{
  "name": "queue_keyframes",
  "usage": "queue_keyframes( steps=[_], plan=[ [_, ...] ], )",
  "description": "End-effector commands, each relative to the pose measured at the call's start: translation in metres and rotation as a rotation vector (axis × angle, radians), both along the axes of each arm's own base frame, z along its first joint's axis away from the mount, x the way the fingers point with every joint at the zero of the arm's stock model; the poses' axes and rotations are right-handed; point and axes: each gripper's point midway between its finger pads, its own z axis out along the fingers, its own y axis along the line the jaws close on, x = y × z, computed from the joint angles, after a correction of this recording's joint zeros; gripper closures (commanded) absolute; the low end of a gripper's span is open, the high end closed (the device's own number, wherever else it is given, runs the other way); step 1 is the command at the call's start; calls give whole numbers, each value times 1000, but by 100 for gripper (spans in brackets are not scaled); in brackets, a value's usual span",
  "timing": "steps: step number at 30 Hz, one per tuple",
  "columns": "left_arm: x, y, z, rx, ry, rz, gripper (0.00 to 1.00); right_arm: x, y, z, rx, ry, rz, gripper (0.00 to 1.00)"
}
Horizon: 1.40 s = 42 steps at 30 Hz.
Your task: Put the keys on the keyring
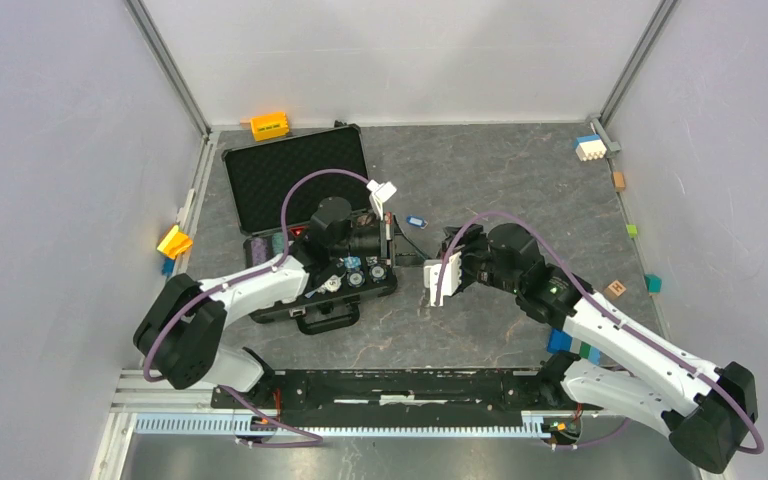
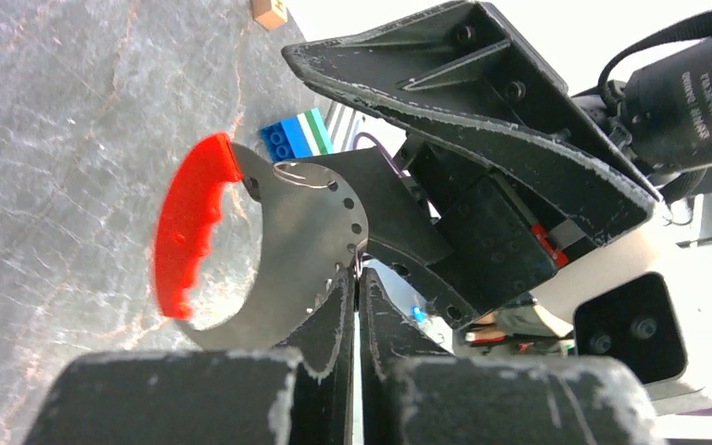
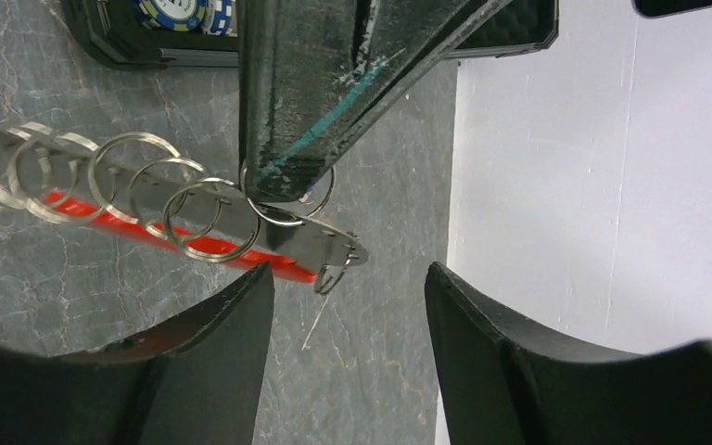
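Note:
The keyring is a curved silvery plate [image 2: 301, 232] with a red strip [image 2: 188, 227] along one edge, held up above the table. My left gripper [image 2: 357, 278] is shut on a split ring at the plate's edge. In the right wrist view the keyring [image 3: 287, 236] carries several silvery split rings [image 3: 130, 181], and the left gripper's fingers [image 3: 306, 93] come down onto it from above. My right gripper [image 3: 348, 306] stands open just below the plate's tip, touching nothing. A small blue-headed key [image 1: 416, 221] lies on the table beyond both grippers. In the overhead view the left gripper [image 1: 394, 245] faces the right gripper [image 1: 438, 264].
An open black case [image 1: 295, 180] lies under the left arm, with poker chips [image 1: 360, 272] in its lower half. Blue and green blocks [image 1: 572, 345] sit by the right arm. An orange block [image 1: 269, 125], a white block [image 1: 589, 148] and a wooden cube [image 1: 616, 289] line the table edges.

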Motion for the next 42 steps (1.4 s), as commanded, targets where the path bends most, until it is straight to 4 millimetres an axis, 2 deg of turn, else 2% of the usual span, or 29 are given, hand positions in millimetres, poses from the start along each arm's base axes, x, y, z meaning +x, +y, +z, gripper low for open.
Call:
queue_keyframes(
  steps=[1,8,12,15,18,22,29,35,42],
  plan=[
    [4,-6,23,-22,129,21,98,-6,8,24,64,-8,51,35],
    [8,-8,15,-8,210,16,98,-22,3,31,68,3,94,37],
    [14,-8,7,0,270,24,98,-32,2,42,112,-4,117,38],
    [16,-10,4,-4,309,22,98,-38,7,48,148,14,143,45],
    [16,-12,4,-19,341,17,98,-43,14,41,151,56,180,53],
    [16,-12,4,-22,367,13,98,-44,19,31,158,84,199,59],
    [15,-12,4,-44,398,15,98,-37,19,16,142,89,170,59],
    [13,-11,7,-49,387,10,98,-28,16,17,137,65,127,57],
    [11,-9,10,-47,370,8,98,-29,20,16,130,79,145,56]
  ],
)
